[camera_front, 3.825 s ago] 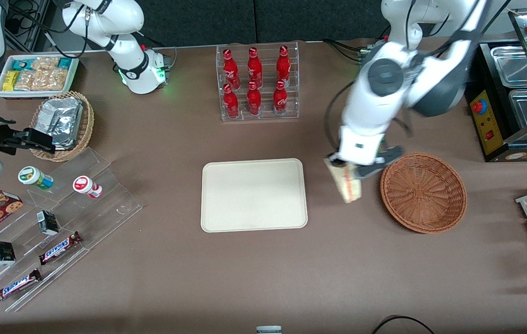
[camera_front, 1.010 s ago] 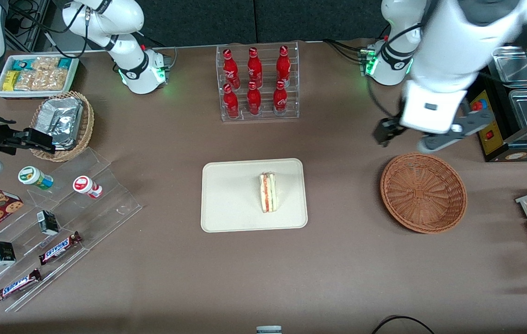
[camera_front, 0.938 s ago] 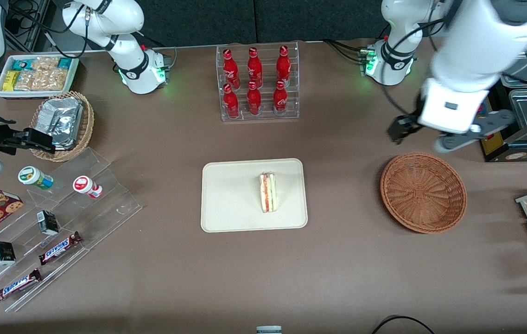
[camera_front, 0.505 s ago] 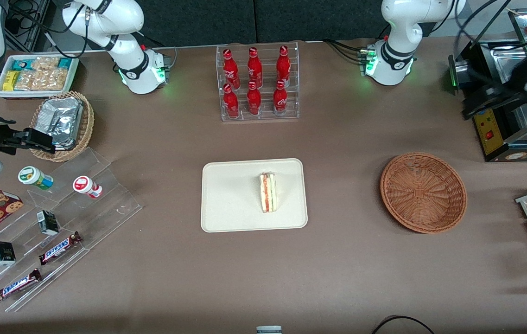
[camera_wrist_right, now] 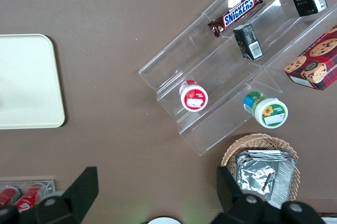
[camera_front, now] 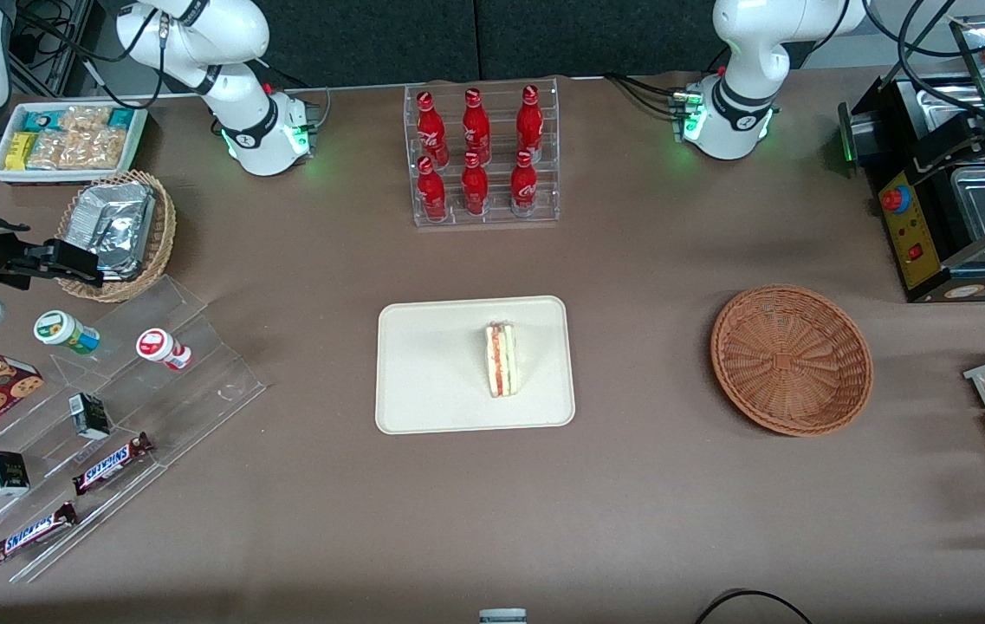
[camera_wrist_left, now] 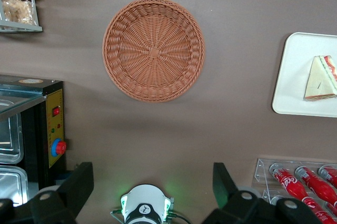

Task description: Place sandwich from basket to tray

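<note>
While the brown table is stretching under everything, the cream-beige tray is lying flat near its middle, and the round reddish-brown wicker basket is sitting well apart from it toward the working arm's end, holding nothing. Farther from the front camera than the tray, a clear rack of red cola bottles is standing upright. A black food warmer with a yellow control panel is standing at the working arm's end of the table, farther from the front camera than the basket. The gripper is hanging high above the table, over the bare stretch between the basket and the left arm's base, its two dark fingers spread wide with nothing between them; in the front view it is showing only as dark shapes over the food warmer. The sandwich is resting on the tray, off-centre toward the basket's side, its red-orange and white filling layers facing up toward the front camera, clear of the tray's rim
</note>
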